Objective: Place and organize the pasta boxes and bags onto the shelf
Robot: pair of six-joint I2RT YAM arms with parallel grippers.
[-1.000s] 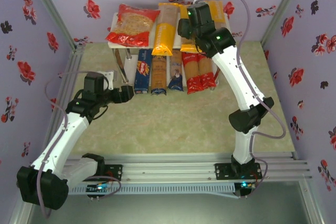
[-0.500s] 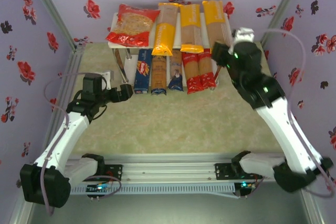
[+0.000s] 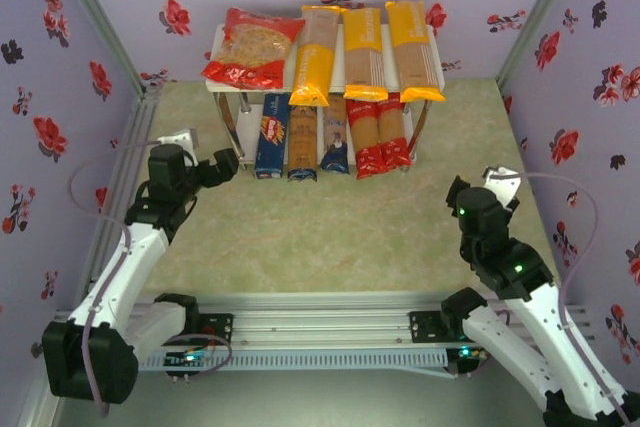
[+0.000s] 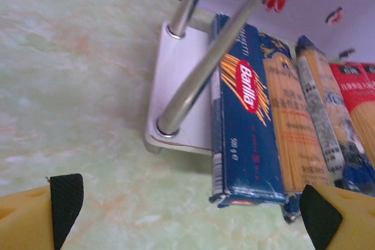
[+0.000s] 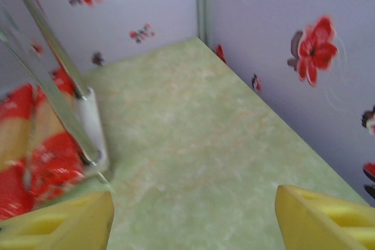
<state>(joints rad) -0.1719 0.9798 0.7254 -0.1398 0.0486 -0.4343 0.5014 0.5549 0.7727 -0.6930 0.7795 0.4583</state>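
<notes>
Now, shelf spot: shelf (image 4: 179, 86) at 12 o'clock on desk (image 3: 330, 237), both tiers loaded.
Top tier: wide red bag (image 3: 250, 47) + 3 yellow bags (image 3: 365, 47), side by side, long axes 12–6.
Low tier: blue box (image 4: 246, 121), brown bag (image 4: 293, 139), short blue bag, 2 red bags (image 3: 368, 142), packed in a row, long axes 12–6.
L side: left fingers (image 4: 64, 203) spread wide, nothing btwn them, just beside front-left leg (image 4: 217, 51).
R side: right fingers (image 5: 316, 218) spread wide, empty, approx 4 o'clock of shelf, well apart.
Key relation: blue box at 1–2 o'clock from left fingers, end-on, near end past board edge; left arm nearer.
Judgement: no packet seen loose on desk, so prob. only straightening left; any nudge should run along the box's axis toward 12.
</notes>
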